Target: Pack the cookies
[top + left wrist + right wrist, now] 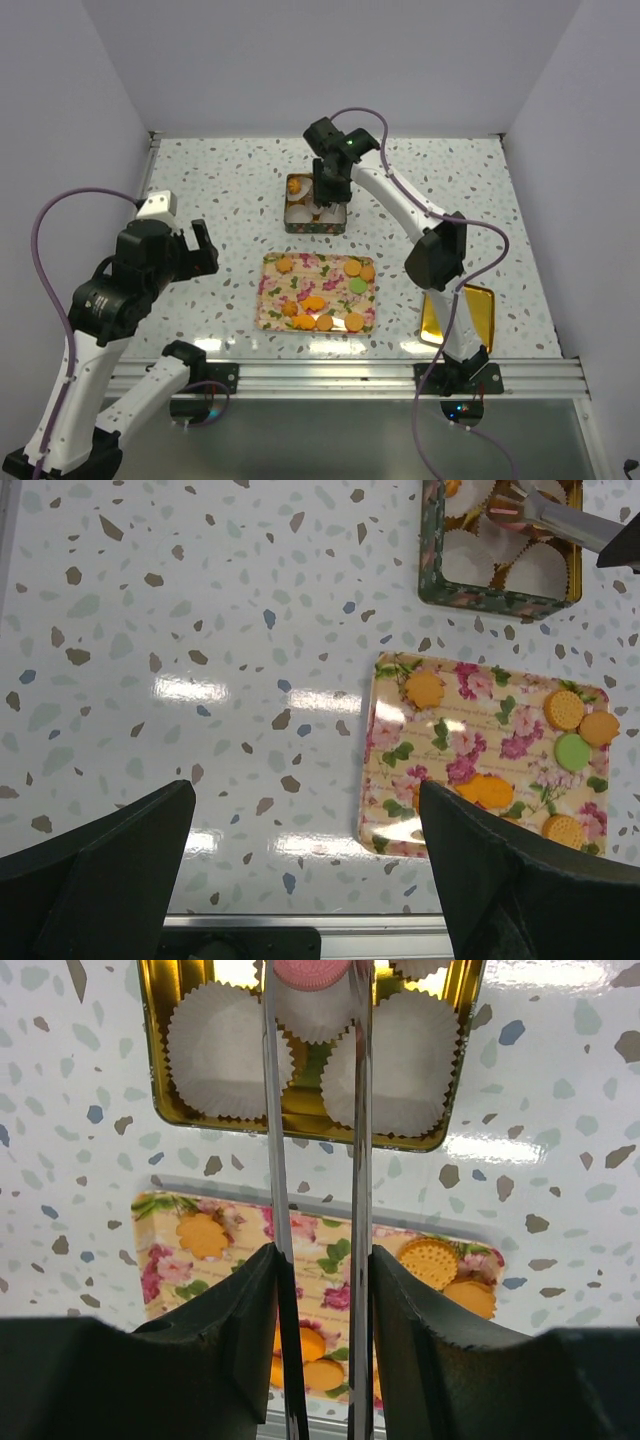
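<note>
My right end effector [322, 1260] grips metal tongs [270, 1110], pink cookie [312, 970] pinched at its 12 o'clock over the tin [240, 1132]; left end effector [305, 792] released.

Tally reads: one tray [270, 300], one tin [315, 228], one green cookie [357, 286], at least one pink cookie [312, 972], roughly nine orange cookies [285, 264].

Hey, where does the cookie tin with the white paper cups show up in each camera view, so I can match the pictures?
Top external: the tin sits at upper centre, just beyond the floral tray.
Left wrist: the tin is in the top right corner.
Right wrist: the tin is at top centre, behind the tongs.
Shared landmark: the floral tray, directly below the tin in every view.
</note>
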### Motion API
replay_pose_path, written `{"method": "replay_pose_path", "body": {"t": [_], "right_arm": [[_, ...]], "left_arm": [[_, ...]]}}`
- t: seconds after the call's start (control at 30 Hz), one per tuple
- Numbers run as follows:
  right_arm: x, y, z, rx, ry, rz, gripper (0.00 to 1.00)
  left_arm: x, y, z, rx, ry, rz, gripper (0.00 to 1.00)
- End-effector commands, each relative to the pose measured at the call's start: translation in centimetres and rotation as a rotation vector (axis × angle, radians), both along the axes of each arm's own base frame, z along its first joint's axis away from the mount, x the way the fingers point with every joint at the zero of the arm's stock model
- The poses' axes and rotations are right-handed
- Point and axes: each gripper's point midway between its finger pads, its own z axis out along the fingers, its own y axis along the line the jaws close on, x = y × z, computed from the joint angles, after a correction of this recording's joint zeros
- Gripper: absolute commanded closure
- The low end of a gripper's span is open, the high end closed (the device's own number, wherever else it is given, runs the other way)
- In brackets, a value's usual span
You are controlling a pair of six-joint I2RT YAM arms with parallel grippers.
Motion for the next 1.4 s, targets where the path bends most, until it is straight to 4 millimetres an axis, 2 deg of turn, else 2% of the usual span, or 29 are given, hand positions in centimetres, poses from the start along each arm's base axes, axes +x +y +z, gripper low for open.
{"method": "replay_pose_path", "body": {"t": [0.0, 0.17, 0.37, 0.6, 0.63, 0.7, 0.73, 0.8, 0.9, 1.03, 1.1, 1.13, 1.23, 1.27, 1.3, 1.33, 1.37], "right_arm": [[1.0, 1.7, 1.9, 0.077, -0.056, 0.038, 0.58], [1.3, 1.3, 2.2, 0.078, -0.062, 0.029, 0.48], [1.5, 0.7, 2.8, 0.076, -0.075, 0.017, 0.44], [0.8, 0.1, 5.0, 0.100, -0.102, 0.013, 0.45], [0.6, 0.0, 6.0, 0.111, -0.119, 0.010, 0.45], [0.1, -0.3, 6.5, 0.115, -0.121, 0.013, 0.45], [-0.3, -0.4, 7.6, 0.131, -0.138, 0.016, 0.45], [-0.9, -0.6, 8.4, 0.136, -0.146, 0.023, 0.46], [-2.4, -0.6, 9.9, 0.145, -0.164, 0.049, 0.45], [-5.9, 0.6, 10.5, 0.133, -0.165, 0.125, 0.45], [-7.6, 0.7, 10.3, 0.123, -0.155, 0.158, 0.45], [-9.0, 1.1, 9.5, 0.105, -0.131, 0.187, 0.44], [-11.3, 1.3, 9.4, 0.105, -0.108, 0.229, 0.44], [-12.1, 1.2, 8.7, 0.102, -0.080, 0.240, 0.44], [-12.6, 1.0, 9.2, 0.117, -0.087, 0.243, 0.43], [-13.3, 0.8, 8.6, 0.117, -0.065, 0.241, 0.43], [-13.7, 0.7, 8.4, 0.122, -0.058, 0.242, 0.43]], "left_arm": [[1.7, -0.5, 1.2, 0.003, -0.055, -0.006, 0.00], [2.0, -0.6, 1.0, 0.005, -0.045, -0.006, 0.00], [2.1, -0.8, 0.8, -0.002, -0.038, -0.006, 0.00], [1.8, -0.5, 1.1, 0.001, -0.036, 0.006, 0.00], [1.7, -0.4, 1.3, -0.001, -0.039, 0.008, 0.00], [1.5, -0.4, 1.5, -0.007, -0.041, 0.008, 0.00], [1.5, -0.5, 1.5, -0.011, -0.040, 0.007, 0.00], [1.2, -0.5, 1.4, -0.018, -0.036, 0.007, 0.00], [0.9, -0.5, 1.2, -0.026, -0.032, 0.008, 0.00], [0.6, -0.3, 0.8, -0.032, -0.038, 0.022, 0.00], [0.6, 0.1, 0.5, -0.034, -0.036, 0.054, 0.00], [0.5, 0.3, 0.6, -0.036, -0.039, 0.066, 0.00], [0.1, 0.8, 0.9, -0.048, -0.027, 0.114, 0.00], [-0.3, 0.9, 1.5, -0.061, -0.012, 0.127, 0.00], [-0.6, 0.8, 1.7, -0.069, -0.004, 0.127, 0.00], [-0.8, 0.7, 2.9, -0.084, -0.010, 0.128, 0.00], [-1.6, 0.9, 2.7, -0.079, 0.024, 0.133, 0.00]]}}
